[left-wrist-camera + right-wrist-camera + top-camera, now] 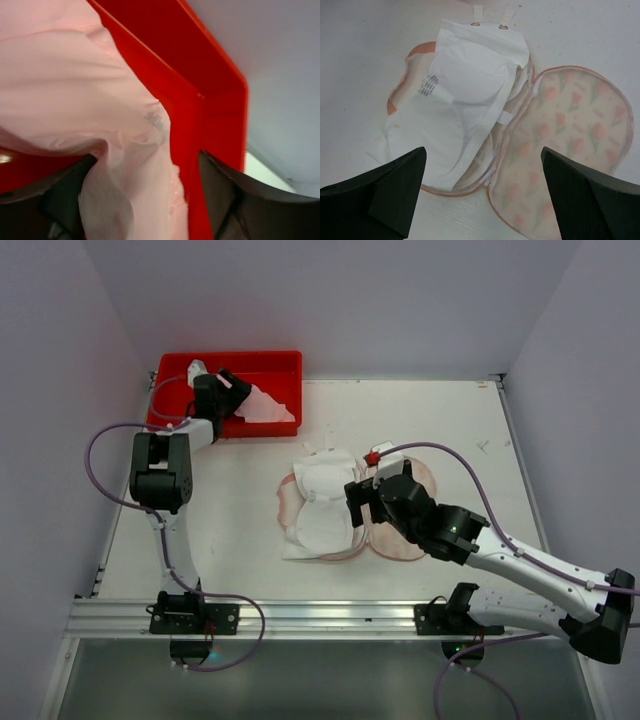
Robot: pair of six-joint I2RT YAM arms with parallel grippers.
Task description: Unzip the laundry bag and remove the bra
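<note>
The laundry bag (400,540) is a peanut-shaped, tulip-printed mesh case with a pink rim. It lies unzipped and folded open in two halves at mid-table, and its zip pull (487,184) shows at the hinge. The printed right half (570,125) is bare. A white padded two-cup piece with a label, which looks like the bra (322,500), lies on the left half (465,65). My right gripper (358,502) hovers open high above the hinge (482,200) and touches nothing. My left gripper (228,388) is open in the red tray, with a pale-pink sheer cloth (75,75) draped between its jaws.
The red plastic tray (280,362) stands at the back left, and its corner wall (200,115) is close to my left fingers. The pink cloth (265,408) spreads to the tray's right side. Purple cables loop beside both arms. A metal rail (330,615) runs along the near edge.
</note>
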